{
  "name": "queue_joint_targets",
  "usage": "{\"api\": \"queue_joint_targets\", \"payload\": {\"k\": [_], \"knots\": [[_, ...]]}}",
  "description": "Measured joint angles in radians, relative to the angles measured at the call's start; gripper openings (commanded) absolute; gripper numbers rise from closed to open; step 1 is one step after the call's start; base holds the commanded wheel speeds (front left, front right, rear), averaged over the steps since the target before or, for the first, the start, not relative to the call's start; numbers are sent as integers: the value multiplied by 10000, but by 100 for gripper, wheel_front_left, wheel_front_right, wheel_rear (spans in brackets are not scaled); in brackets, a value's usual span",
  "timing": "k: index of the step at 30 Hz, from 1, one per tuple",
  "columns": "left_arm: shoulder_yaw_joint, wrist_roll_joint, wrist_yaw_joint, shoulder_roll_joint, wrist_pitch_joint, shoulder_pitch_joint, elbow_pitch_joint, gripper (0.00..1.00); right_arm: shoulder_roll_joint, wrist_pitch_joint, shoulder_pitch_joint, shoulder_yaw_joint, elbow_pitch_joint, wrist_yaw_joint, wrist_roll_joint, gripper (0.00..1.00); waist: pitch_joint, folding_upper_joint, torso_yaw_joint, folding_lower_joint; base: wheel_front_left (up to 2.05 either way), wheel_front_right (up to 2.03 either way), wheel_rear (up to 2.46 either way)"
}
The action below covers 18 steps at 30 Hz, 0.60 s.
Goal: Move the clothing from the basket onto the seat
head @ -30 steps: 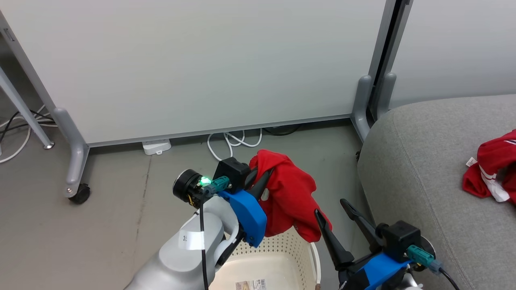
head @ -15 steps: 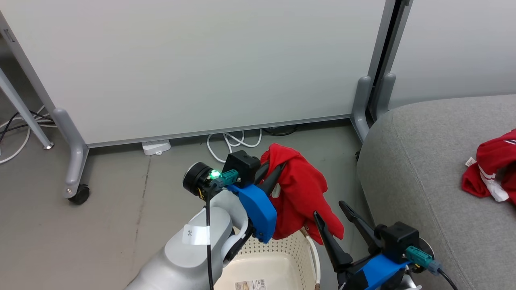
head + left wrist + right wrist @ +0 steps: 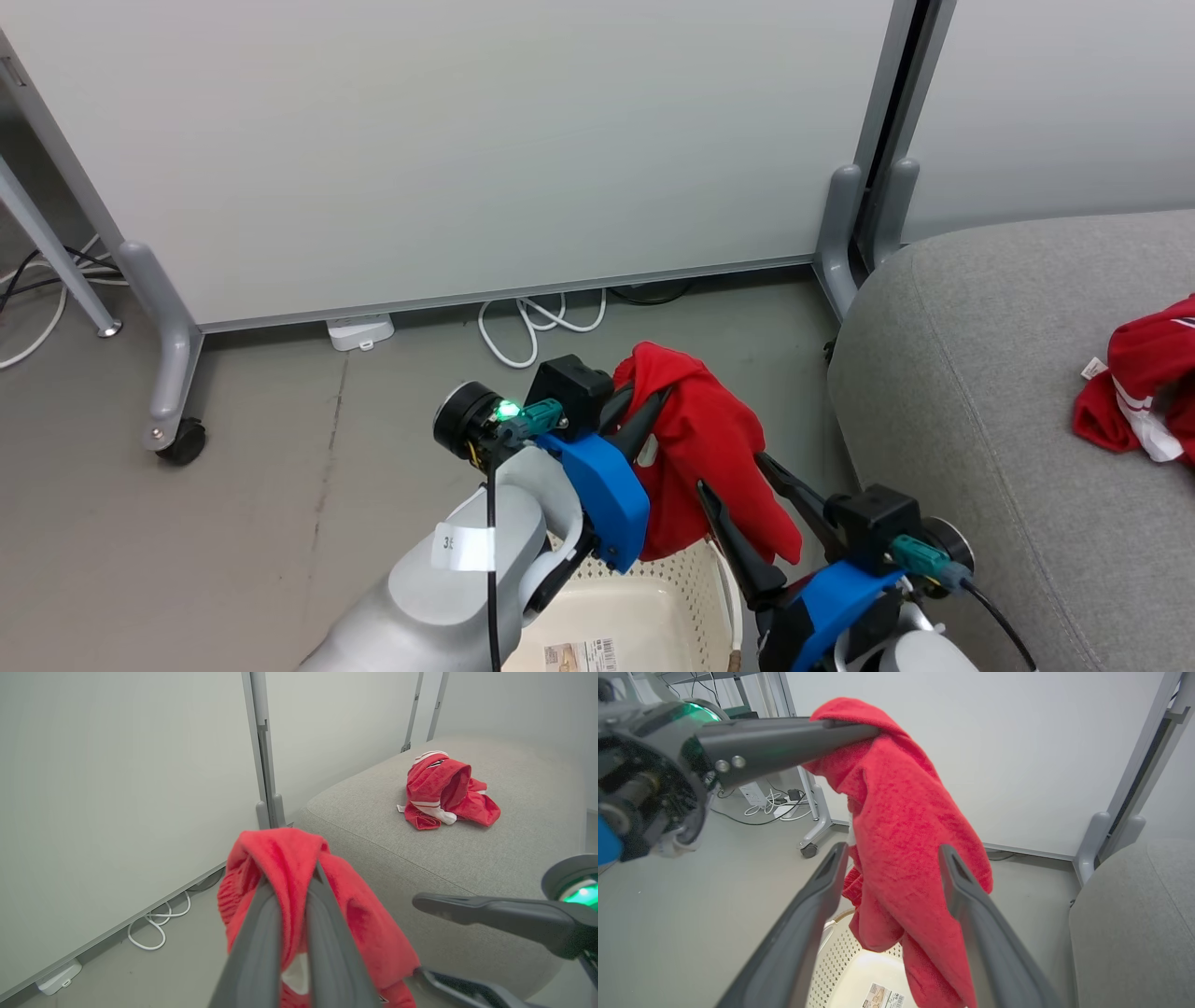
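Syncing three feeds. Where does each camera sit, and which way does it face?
Head view: on the head, facing down at floor, basket, seat; left gripper and right gripper show.
Left wrist view: along the left gripper's shut fingers, toward the seat and second red garment.
Right wrist view: along open fingers, toward the white partition.
Shared: all see the held red garment.

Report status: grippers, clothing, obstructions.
Left gripper shut on red garment, hanging above basket. Right gripper open, standing between it and seat. Other garment on seat.
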Motion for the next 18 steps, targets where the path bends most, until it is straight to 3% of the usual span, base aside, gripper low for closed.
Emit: {"api": "queue_joint_targets", "payload": {"k": [18], "knots": [[-623, -311, 27, -8, 176, -51, -336, 0, 71, -688, -2669, 686, 4238, 0, -119, 100, 145, 0, 306, 1, 0, 0, 0]]}}
